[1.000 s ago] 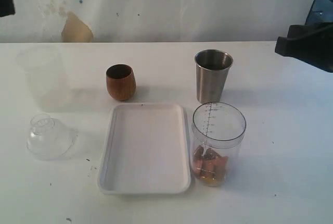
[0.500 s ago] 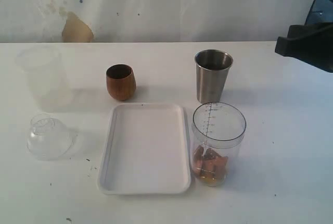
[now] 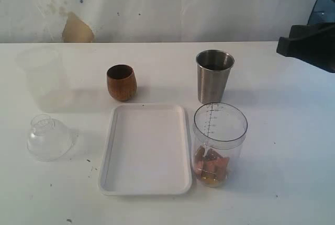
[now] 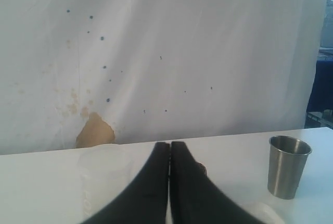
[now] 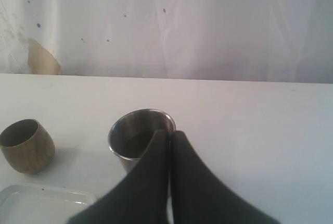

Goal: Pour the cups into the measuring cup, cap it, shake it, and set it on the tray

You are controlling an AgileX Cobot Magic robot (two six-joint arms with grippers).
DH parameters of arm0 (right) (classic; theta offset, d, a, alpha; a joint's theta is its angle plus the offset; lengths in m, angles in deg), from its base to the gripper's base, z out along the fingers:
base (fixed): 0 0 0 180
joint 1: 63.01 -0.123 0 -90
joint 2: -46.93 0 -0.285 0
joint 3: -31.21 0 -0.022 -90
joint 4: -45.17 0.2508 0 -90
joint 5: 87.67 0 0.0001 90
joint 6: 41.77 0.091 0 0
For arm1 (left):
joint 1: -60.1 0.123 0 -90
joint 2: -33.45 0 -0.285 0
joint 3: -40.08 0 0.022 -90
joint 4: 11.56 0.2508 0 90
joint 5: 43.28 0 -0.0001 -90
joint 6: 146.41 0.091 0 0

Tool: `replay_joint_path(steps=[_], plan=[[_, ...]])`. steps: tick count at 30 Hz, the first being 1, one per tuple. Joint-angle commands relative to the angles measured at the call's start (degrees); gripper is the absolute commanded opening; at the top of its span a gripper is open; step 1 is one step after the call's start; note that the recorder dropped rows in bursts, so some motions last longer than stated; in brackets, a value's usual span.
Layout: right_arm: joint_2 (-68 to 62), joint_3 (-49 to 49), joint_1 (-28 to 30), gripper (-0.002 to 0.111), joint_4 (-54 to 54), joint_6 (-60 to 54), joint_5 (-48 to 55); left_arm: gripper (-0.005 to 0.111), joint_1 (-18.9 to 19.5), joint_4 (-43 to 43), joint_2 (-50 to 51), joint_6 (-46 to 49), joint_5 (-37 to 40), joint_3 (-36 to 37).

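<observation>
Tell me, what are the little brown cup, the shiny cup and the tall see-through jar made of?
Brown cup: looks like wood, matte, with faint grain streaks. Shiny cup: likely stainless steel, brushed grey with a reflective rim. See-through jar: probably clear plastic, thin-walled with a printed scale; glass is possible.

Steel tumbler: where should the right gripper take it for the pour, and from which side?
Grip the steel tumbler around its upper wall, just under the rim, probably coming level from the exterior view's right. It stands upright and narrows toward the base. The measuring cup stands close on its near side, so avoid that side. The right gripper is shut; open it first.
</observation>
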Motion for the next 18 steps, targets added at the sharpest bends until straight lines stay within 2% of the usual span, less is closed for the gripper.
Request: replay_joint_path(steps=[1,9,13,18], plan=[[0.4,-0.1,0.4,0.0,-0.1,0.0,0.1,0.001,-0.1,-0.7,-0.2,0.1,0.0,0.4],[0.4,-0.1,0.4,0.0,-0.1,0.0,0.1,0.001,-0.1,-0.7,-0.2,0.1,-1.2,2.1],[0.4,-0.1,0.4,0.0,-0.1,0.0,0.1,0.001,1.4,-1.0,-1.4,5.4,-2.9,6.0],[0.4,-0.1,0.4,0.0,-0.1,0.0,-0.1,0.001,8.6,-4.2,-4.8,5.7,-3.4,12.7]])
